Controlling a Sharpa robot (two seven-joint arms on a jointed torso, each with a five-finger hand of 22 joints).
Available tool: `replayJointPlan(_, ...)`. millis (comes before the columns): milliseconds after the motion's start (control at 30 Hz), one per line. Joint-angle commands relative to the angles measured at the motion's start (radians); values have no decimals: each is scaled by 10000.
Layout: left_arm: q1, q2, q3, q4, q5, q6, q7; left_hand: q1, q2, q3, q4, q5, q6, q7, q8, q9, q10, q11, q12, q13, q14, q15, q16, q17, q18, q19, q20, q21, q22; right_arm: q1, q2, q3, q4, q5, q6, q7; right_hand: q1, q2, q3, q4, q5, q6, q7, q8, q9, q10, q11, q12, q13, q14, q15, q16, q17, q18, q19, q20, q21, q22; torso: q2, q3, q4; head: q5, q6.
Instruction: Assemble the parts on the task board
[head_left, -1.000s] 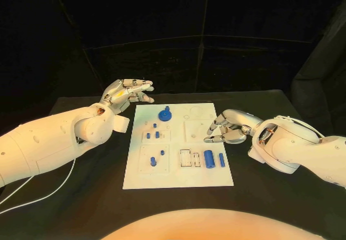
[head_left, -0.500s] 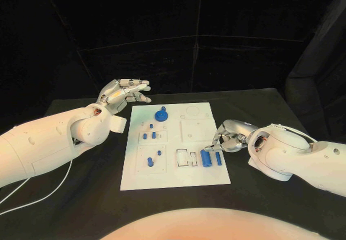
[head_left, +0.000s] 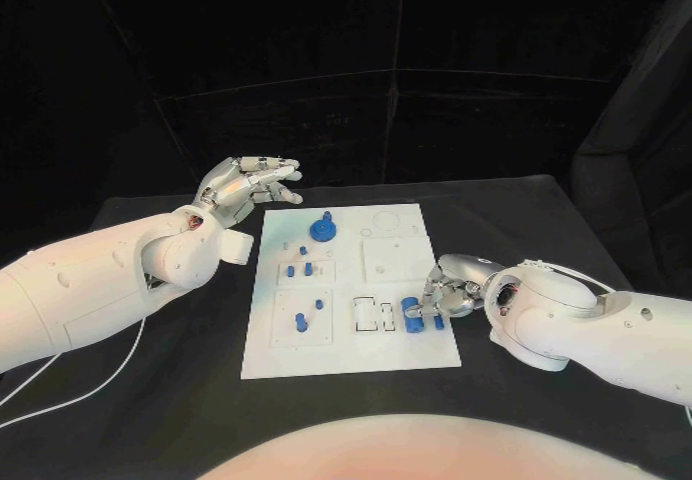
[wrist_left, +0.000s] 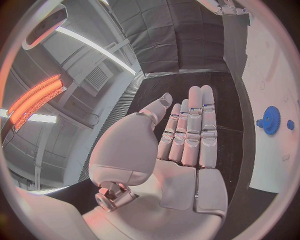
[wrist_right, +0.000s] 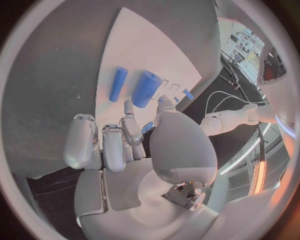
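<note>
- Your right hand (head_left: 450, 297) has dropped from the board's middle to its near right corner over the last second, so you are lining up a pick.
- It is hovering palm-down, fingers partly curled and holding nothing, fingertips just beside the thick blue cylinder (head_left: 411, 313) and the thin blue pin (wrist_right: 117, 84) lying on the task board (head_left: 346, 355).
- Your left hand (head_left: 245, 184) is staying raised past the board's far left corner, fingers loosely spread and empty, near the blue gear (head_left: 323, 230).
</note>
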Motion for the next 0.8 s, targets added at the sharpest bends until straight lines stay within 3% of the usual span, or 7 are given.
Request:
replayJointPlan(33,16,-17,4,24,21,80,96,-6,69,-26,-9,28,-13,-33,43,-1,6,-53,49,-9,-54,5,-45,16,40,42,27,-34,-13,-26,87,3,-62,-127,281,-209,-7,118,-63,-9,39,-73,-22,43,20,17,-58,46,18,623,-65,56,14,-73,87,11,54,22,3,14,3,9,-19)
replayJointPlan(300,16,-15,4,18,21,93,91,-6,69,-26,-9,28,-13,-33,43,-1,6,-53,49,-9,-54,5,-45,16,40,42,27,-34,-13,-123,330,4,-264,-211,339,-207,27,229,-62,-22,67,-123,-23,115,85,13,-58,68,79,623,-64,69,38,-75,84,11,66,41,3,14,1,39,-34)
replayJointPlan(500,15,-6,3,2,21,103,82,-6,69,-26,-9,28,-13,-33,43,-1,6,-53,49,-9,-54,5,-45,16,40,42,27,-34,-13,-151,481,4,-438,-169,423,-195,450,391,-62,-114,183,-222,-30,297,242,5,-64,92,201,624,-68,97,88,-80,77,13,98,89,-1,23,-1,69,-43)
replayJointPlan(567,15,-5,3,-2,21,105,83,-6,69,-26,-9,28,-13,-33,43,-1,6,-53,49,-9,-54,5,-45,16,40,42,27,-34,-13,-155,526,4,-506,-157,488,-218,658,459,-76,-164,376,-265,-33,376,313,3,-66,92,247,624,-70,104,104,-83,77,13,115,115,-3,14,8,68,-53)
replayJointPlan(633,15,-5,2,-3,21,107,86,-6,69,-26,-9,28,-12,-34,44,-1,7,-53,49,-9,-54,5,-45,16,40,43,27,-35,-13,-158,545,4,-562,-151,524,-255,891,541,-74,-236,934,-317,-31,447,380,-8,-68,75,276,623,-72,111,120,-85,75,7,128,135,2,10,13,82,-57)
replayJointPlan(800,15,-11,2,-2,21,105,85,-16,69,-32,-8,26,1,-41,63,1,20,-59,69,-8,-54,3,-46,19,39,44,27,-37,-20,-160,567,4,-655,-145,530,-345,1233,712,-69,-353,1673,-402,-24,561,491,-7,-68,55,343,628,-70,134,169,-90,75,7,152,175,-1,11,2,98,-72)
